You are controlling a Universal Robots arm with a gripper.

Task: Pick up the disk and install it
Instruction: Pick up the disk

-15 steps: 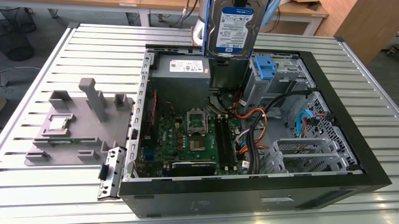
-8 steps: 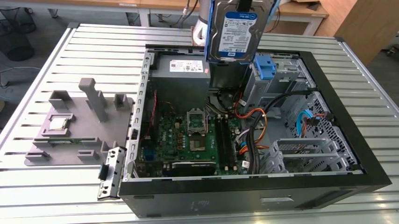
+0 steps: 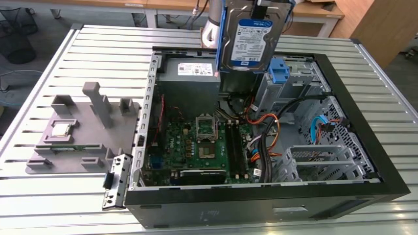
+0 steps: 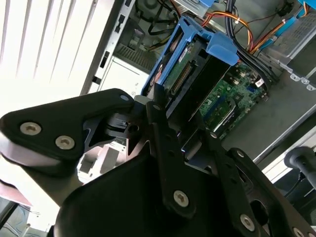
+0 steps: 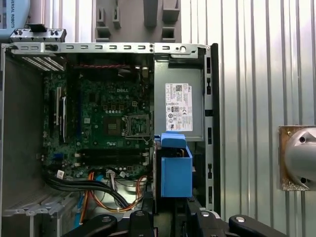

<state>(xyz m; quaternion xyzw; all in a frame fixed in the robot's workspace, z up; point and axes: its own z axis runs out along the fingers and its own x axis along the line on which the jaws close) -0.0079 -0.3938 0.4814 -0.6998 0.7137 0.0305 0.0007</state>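
The disk (image 3: 251,41), a silver-grey hard drive with a white-and-blue label in a blue carrier, hangs on edge above the back of the open computer case (image 3: 365,147). It is high over the gap next to the power supply (image 3: 189,71) and beside the drive bay. In the second wrist view my gripper (image 4: 185,129) is shut on the disk (image 4: 190,74), one black finger (image 4: 159,118) on each flat side. In the first wrist view the carrier's blue end (image 5: 175,168) sticks out past the fingers (image 5: 142,217), over the case's edge next to the power supply (image 5: 180,106).
Inside the case lie the motherboard (image 3: 202,142), orange and black cables (image 3: 267,122), a lone blue bracket (image 3: 279,73) in the bay and a metal drive cage (image 3: 313,161). A grey fixture block (image 3: 72,142) with a small silver chip (image 3: 62,129) and a tall post (image 3: 98,103) sits at the exterior view's left on the slatted table (image 3: 104,54).
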